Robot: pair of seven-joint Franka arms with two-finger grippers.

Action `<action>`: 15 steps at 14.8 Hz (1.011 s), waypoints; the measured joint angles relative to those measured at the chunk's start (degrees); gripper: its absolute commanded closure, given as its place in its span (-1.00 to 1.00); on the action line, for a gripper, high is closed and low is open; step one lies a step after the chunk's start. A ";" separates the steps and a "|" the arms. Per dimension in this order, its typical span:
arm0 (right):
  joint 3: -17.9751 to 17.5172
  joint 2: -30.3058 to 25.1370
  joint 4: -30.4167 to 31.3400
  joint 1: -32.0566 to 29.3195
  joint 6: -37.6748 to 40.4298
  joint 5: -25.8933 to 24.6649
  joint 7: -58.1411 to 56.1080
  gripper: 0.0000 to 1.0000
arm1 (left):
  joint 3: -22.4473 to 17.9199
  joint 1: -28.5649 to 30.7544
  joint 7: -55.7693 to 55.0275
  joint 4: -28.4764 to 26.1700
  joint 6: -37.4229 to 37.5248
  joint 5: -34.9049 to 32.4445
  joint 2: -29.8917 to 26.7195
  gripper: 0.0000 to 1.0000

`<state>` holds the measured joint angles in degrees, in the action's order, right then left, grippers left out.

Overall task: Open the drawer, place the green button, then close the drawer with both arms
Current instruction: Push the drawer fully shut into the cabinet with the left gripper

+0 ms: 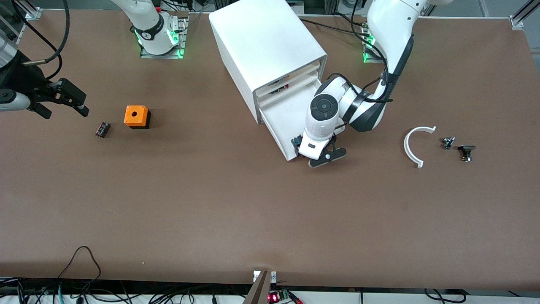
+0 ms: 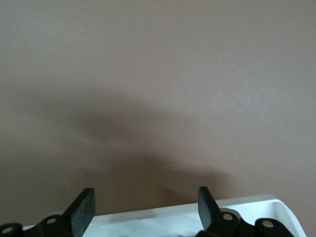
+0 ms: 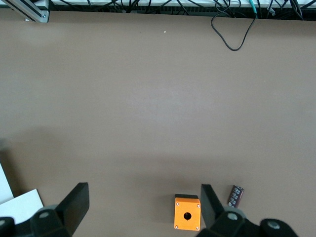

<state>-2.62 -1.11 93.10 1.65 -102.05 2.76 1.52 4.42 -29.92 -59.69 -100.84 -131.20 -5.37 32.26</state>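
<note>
The white cabinet (image 1: 261, 46) stands at the middle of the table, toward the robots' bases. Its lowest drawer (image 1: 282, 118) is pulled out toward the front camera. My left gripper (image 1: 300, 148) is at the drawer's front rim (image 2: 173, 222). It is open and its fingertips (image 2: 84, 210) reach past the rim with nothing between them. A part (image 1: 448, 142), tiny and grey-dark, lies on the table toward the left arm's end. My right gripper (image 1: 63, 112) hangs open over the right arm's end of the table, holding nothing (image 3: 143, 202).
An orange box with a hole (image 1: 136, 116) (image 3: 187, 213) and a small black cylinder (image 1: 102, 129) (image 3: 236, 195) lie below my right gripper. A white curved strip (image 1: 415, 143) and a small black part (image 1: 466, 152) lie beside the grey-dark part. Cables hang at the table's front edge.
</note>
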 measured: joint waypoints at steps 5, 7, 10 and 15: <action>0.00 0.00 -1.01 -0.23 0.06 0.00 0.00 -1.00 | -0.10 0.00 -0.84 -0.11 -1.42 -3.92 0.35 -0.85; 0.00 0.00 -1.02 -0.37 0.06 0.00 0.00 -1.00 | -0.28 0.01 -1.20 -0.11 -1.65 -4.00 0.66 -0.85; 0.00 0.00 -1.02 -0.39 0.07 0.00 0.00 -1.00 | -0.30 -0.06 -2.48 -0.32 -1.67 -4.02 0.72 -0.87; -0.01 0.00 -1.02 -0.40 0.07 0.00 0.00 -1.00 | 1.45 -0.83 -3.35 -1.35 -1.62 -4.11 0.37 -0.94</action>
<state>-2.63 -1.11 92.07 1.25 -101.98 2.76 1.52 5.88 -30.75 -63.03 -102.19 -132.82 -9.48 32.63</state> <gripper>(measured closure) 0.000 0.031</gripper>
